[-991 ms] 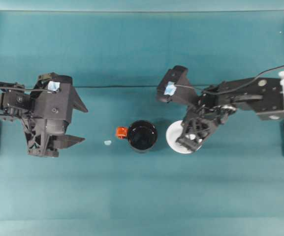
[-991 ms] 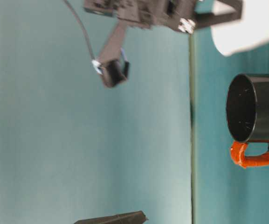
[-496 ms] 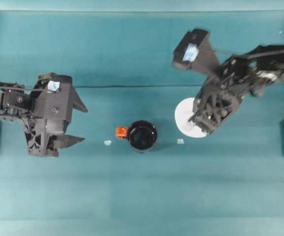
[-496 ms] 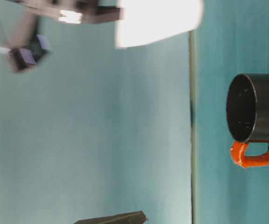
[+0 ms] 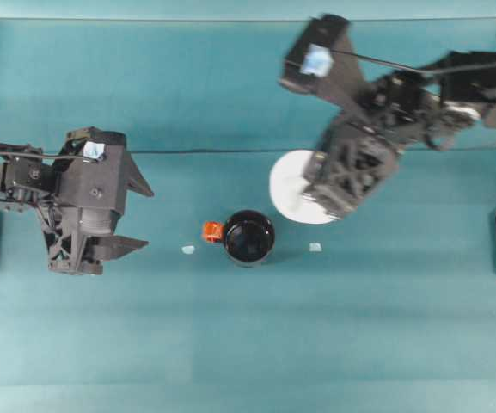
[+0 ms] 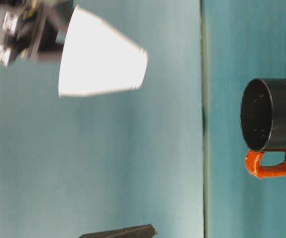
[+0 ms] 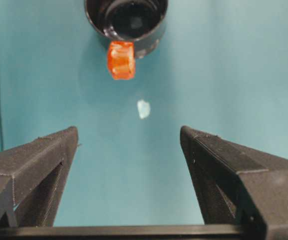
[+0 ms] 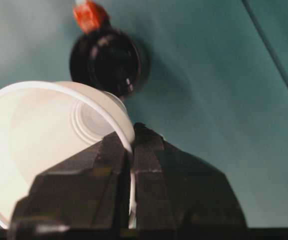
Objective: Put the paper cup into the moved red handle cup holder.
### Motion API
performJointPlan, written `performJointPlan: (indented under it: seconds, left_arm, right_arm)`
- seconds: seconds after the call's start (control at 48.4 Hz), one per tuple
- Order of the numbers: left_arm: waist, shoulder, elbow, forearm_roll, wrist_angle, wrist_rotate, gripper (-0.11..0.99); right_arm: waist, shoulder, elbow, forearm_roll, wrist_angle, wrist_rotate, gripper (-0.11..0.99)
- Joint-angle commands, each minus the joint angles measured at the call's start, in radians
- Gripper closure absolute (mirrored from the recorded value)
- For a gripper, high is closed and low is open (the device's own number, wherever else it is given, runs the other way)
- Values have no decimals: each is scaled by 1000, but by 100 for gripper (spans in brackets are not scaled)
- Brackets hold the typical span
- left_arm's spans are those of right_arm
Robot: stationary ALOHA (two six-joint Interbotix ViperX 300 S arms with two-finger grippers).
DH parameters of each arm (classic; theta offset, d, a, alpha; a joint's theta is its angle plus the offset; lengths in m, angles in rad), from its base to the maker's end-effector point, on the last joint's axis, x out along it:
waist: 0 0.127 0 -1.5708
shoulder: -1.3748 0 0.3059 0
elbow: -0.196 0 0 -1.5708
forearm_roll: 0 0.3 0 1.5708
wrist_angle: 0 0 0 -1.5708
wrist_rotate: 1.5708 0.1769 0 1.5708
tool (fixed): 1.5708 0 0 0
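Note:
The white paper cup [image 5: 292, 186] hangs in the air, up and to the right of the red handle cup holder [image 5: 248, 237]. My right gripper [image 5: 327, 191] is shut on the cup's rim. In the right wrist view the rim of the paper cup [image 8: 44, 140] is pinched by the gripper [image 8: 130, 170], with the black holder [image 8: 105, 61] below and beyond it. High above the table, the paper cup [image 6: 100, 60] tilts, and the holder [image 6: 271, 115] stands upright with its orange-red handle [image 6: 270, 164]. My left gripper [image 5: 127, 215] is open, left of the holder [image 7: 126, 20].
A small pale scrap [image 5: 187, 249] lies just left of the holder's handle, and another scrap [image 5: 315, 247] lies to its right. A seam [image 5: 205, 152] in the teal cloth runs across the table behind the holder.
My right gripper has lifted the paper cup off the table and carried it up and leftward toward the holder. The left arm and the holder have not moved.

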Motion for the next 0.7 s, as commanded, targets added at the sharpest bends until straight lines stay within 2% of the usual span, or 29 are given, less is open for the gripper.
performJointPlan:
  seconds: [0.0,0.351,0.496,0.682]
  left_arm:
    - [-2,-14,-12,2,-5,-2,-3]
    - [0,-14,-11,3,-5,-2,-3]
    - [0,-14,-11,2,-5,-2,-3]
    - [0,-12,-11,2,-5,-2,-3]
  right_arm:
    - [0,72,-61,-2,3,-18,99]
    - [20,233,-100,-2,-20,-63,99]
    - [29,276,-94,-2,-54,-69,98]
    - [51,324,-92,-2,-95,-71,99]
